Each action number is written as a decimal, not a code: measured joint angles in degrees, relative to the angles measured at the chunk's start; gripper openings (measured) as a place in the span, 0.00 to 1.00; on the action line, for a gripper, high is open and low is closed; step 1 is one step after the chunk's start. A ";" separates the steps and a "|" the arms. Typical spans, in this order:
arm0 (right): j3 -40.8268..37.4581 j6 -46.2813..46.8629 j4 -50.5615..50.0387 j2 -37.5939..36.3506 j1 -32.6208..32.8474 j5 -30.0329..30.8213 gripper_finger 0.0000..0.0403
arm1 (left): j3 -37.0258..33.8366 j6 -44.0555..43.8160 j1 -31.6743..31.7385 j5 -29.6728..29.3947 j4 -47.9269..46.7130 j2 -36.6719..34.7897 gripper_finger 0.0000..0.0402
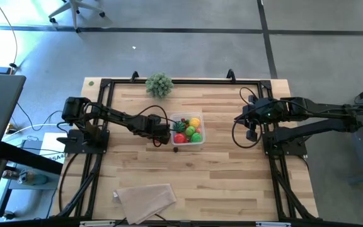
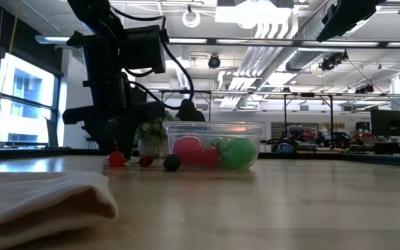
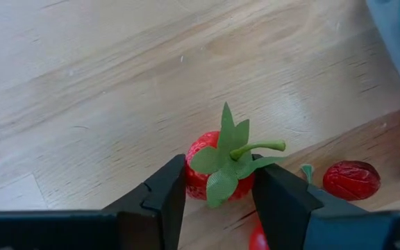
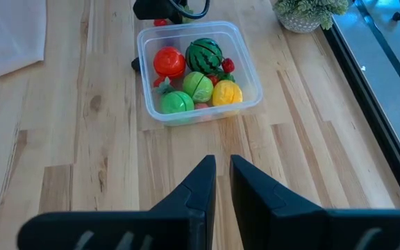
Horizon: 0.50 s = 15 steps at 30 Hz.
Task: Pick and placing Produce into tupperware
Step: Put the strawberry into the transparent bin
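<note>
The left hand (image 3: 217, 198) grips a red strawberry (image 3: 217, 170) on the tabletop (image 1: 232, 170), beside the tupperware (image 1: 188, 131) at its middle. Two other small red pieces lie close by. The right hand (image 4: 217, 184), fingers shut and empty, hangs near the right edge.

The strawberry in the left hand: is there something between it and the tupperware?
Nothing visible blocks it. The left hand grips the strawberry on the table beside the tupperware. Only three small loose pieces, two red ones and a dark one, lie low nearby.
</note>
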 joint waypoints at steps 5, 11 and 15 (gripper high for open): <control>-0.01 0.00 0.00 -0.01 0.01 -0.02 0.09 | 0.00 0.03 0.00 -0.16 0.00 -0.01 0.35; 0.00 0.01 0.00 -0.01 0.00 -0.01 0.09 | -0.04 0.33 0.00 -2.84 -0.08 -3.77 0.35; 0.00 -0.01 0.00 0.00 0.02 -0.01 0.09 | -0.03 0.90 0.02 -5.26 -0.24 -8.77 0.35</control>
